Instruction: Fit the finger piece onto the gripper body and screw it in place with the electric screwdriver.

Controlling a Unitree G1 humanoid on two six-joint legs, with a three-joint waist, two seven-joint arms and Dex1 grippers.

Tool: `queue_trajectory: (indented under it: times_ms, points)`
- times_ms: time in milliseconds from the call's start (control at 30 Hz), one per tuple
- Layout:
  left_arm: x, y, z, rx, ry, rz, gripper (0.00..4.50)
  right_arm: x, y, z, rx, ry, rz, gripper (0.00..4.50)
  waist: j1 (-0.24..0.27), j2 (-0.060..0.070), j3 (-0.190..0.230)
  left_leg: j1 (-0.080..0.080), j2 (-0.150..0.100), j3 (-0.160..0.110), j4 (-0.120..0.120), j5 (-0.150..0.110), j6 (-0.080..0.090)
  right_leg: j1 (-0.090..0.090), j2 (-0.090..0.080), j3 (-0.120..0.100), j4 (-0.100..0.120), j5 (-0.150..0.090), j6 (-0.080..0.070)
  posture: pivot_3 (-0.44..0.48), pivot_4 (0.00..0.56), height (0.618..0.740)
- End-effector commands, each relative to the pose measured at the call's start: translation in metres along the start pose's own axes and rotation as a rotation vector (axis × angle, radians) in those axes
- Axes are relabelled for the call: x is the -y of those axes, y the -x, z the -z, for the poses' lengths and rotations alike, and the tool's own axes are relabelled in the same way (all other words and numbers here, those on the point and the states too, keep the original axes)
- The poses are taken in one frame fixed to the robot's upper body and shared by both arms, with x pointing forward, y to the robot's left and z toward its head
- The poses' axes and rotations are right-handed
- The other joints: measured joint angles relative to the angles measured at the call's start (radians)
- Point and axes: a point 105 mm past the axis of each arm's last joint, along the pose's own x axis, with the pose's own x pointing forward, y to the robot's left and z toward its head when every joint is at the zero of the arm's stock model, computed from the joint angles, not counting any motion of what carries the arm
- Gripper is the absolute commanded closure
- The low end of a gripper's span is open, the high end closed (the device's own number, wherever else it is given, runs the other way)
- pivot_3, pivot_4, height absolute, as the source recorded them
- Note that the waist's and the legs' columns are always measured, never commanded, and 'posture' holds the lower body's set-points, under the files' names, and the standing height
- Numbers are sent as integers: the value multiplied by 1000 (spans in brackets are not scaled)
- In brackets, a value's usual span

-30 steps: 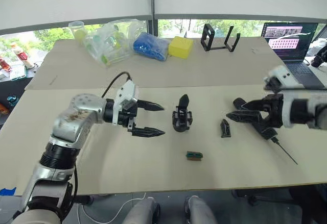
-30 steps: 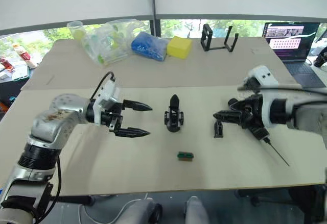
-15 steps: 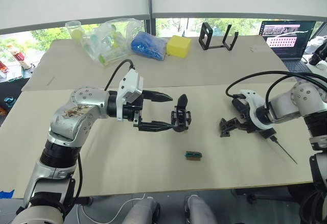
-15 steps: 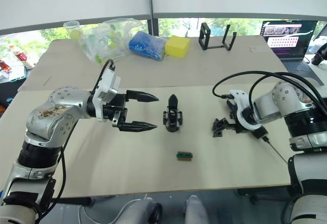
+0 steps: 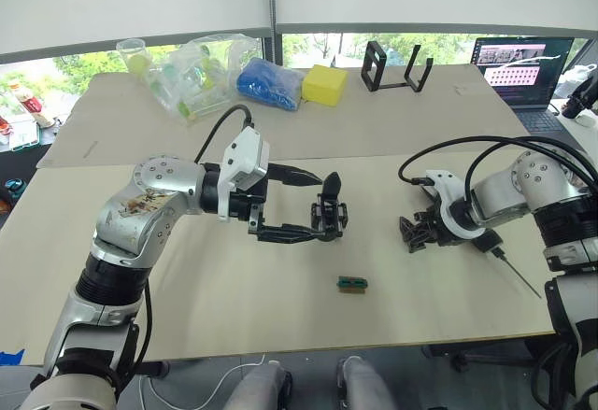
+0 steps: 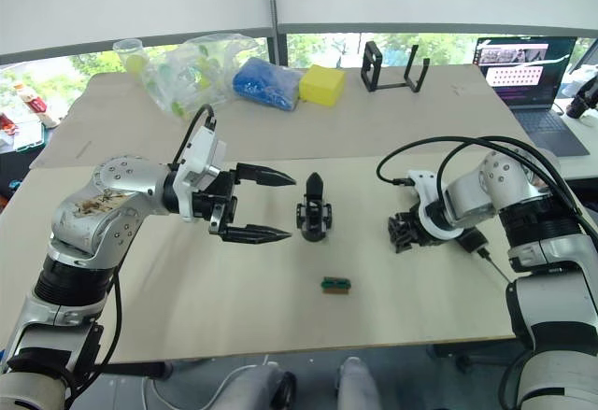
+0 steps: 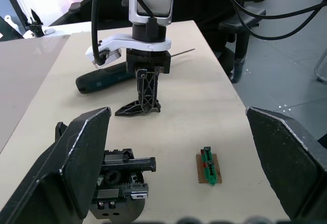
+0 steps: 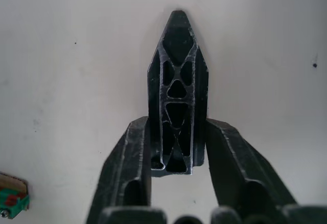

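The right gripper (image 8: 176,155) had its two fingers closed against the sides of the finger piece (image 8: 177,96), which lay flat on the table (image 5: 234,298) with its point away from the wrist; the right wrist view showed this contact plainly, while from the head the piece was just a dark shape at the fingertips. The left wrist view best showed the electric screwdriver (image 7: 102,77) lying on the table right behind the right gripper. The left gripper (image 5: 308,206) was wide open and held nothing, its fingers in the air short of the gripper body (image 5: 329,216), which stood upright mid-table. A small teal-green block (image 5: 351,283) lay nearer the table's front edge, between the two grippers.

Half a second before, the right gripper was already down at the finger piece; a second before, it hung open above it. The left gripper had advanced from well short of the gripper body.
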Motion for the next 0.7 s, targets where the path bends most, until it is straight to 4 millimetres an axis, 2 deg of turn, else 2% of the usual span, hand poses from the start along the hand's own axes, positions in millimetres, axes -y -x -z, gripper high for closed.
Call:
queue_trajectory:
  times_ms: [33,133,200,300,433,567,700]
  points:
    - [-5,6,-4,-5,-15,-36,0,-5,28,-15,171,208,-38,3392,4,1,0,-1,0,0,0,0,0,-1,0,0,0,0,0,0,150,740]
    - [-9,5,-4,32,41,-90,0,-5,45,-36,400,561,-48,3392,6,1,0,-5,-1,0,5,0,1,-4,4,-3,0,0,1,0,150,740]
    - [-16,2,-9,81,96,-164,0,-9,58,-51,546,692,-28,3391,1,1,0,-5,-1,2,6,-1,2,-3,5,-2,0,2,4,0,150,740]
    - [-30,-6,-19,177,206,-266,0,-22,78,-70,781,716,-13,3391,-4,1,0,-5,0,3,7,-1,2,-3,5,0,1,2,4,0,150,740]
    - [-55,-22,-26,280,370,-425,0,-57,94,-79,1047,810,37,3391,2,0,0,-7,0,3,7,0,0,-9,2,1,5,2,4,0,150,740]
    - [-68,-31,-31,352,480,-514,0,-87,97,-71,1196,858,29,3391,7,0,0,-9,0,3,9,1,-1,-13,1,1,13,2,4,0,150,740]
    - [-74,-30,-36,406,549,-540,0,-106,101,-64,1295,827,-33,3391,7,0,0,-10,-1,4,13,1,-1,-14,2,1,13,2,4,0,150,740]
